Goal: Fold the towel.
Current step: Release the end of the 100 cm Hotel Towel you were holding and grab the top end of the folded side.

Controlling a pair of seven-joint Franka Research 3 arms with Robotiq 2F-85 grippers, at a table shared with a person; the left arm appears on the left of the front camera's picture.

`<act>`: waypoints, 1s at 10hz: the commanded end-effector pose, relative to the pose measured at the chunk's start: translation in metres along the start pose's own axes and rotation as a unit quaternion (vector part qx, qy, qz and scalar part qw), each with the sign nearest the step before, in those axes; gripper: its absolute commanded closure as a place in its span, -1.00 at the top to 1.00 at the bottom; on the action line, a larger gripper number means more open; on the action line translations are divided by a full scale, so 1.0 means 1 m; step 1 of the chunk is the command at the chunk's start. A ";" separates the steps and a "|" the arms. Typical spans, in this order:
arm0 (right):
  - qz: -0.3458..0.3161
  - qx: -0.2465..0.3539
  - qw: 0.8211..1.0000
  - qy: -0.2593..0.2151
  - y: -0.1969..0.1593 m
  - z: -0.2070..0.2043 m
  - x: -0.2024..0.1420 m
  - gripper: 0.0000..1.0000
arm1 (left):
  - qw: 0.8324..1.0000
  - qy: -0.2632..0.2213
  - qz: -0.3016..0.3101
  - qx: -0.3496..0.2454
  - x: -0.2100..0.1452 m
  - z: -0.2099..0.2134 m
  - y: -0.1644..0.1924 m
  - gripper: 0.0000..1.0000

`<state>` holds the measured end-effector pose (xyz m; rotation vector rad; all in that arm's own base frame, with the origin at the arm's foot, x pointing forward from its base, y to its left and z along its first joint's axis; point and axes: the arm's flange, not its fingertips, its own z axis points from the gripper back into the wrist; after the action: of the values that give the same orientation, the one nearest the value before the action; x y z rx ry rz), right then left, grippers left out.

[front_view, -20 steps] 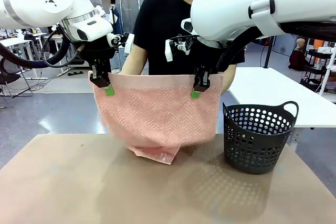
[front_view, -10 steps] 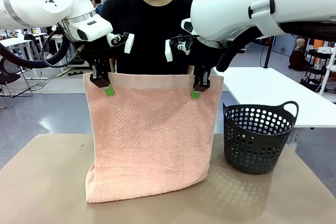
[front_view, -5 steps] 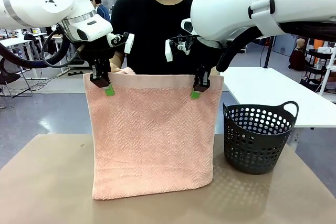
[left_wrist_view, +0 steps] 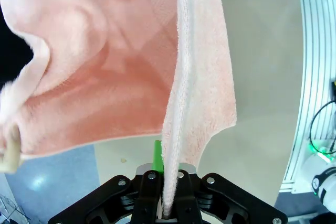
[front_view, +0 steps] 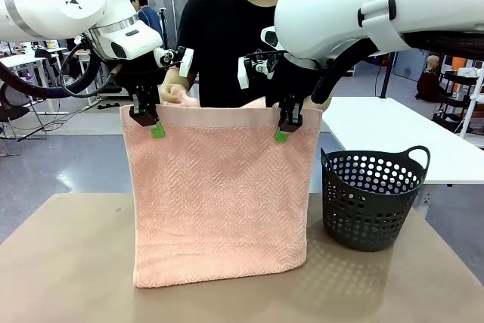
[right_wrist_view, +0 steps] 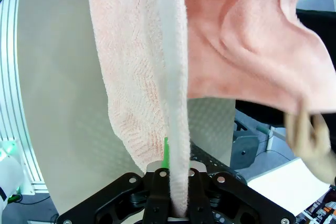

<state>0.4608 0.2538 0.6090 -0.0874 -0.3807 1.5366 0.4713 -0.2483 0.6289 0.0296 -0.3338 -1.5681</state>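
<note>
Two top corners of the towel (front_view: 219,202), hanging over the table (front_view: 60,262), are clamped tight in your left gripper (front_view: 156,131) and right gripper (front_view: 281,135). Hold both level for the person's hand (front_view: 174,93).

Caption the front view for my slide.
Left gripper and right gripper hold the towel by its top edge beside a basket.

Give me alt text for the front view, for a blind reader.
The left tool and right tool, both shut, hold a pink towel up by its top corners over the table. A person's hand behind grips its far layer; a black basket stands to the right.
</note>
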 end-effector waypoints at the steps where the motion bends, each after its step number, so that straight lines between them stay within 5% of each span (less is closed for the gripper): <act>1: 0.001 0.000 1.000 0.001 0.000 0.000 -0.001 -1.00 | 1.000 0.004 -0.003 0.002 -0.001 0.000 0.000 -1.00; 10: 0.001 0.000 1.000 0.001 0.000 0.000 -0.001 -1.00 | 1.000 0.004 -0.003 0.002 -0.001 0.000 0.000 -1.00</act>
<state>0.4608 0.2538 0.6090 -0.0874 -0.3807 1.5366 0.4713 -0.2483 0.6289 0.0296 -0.3338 -1.5681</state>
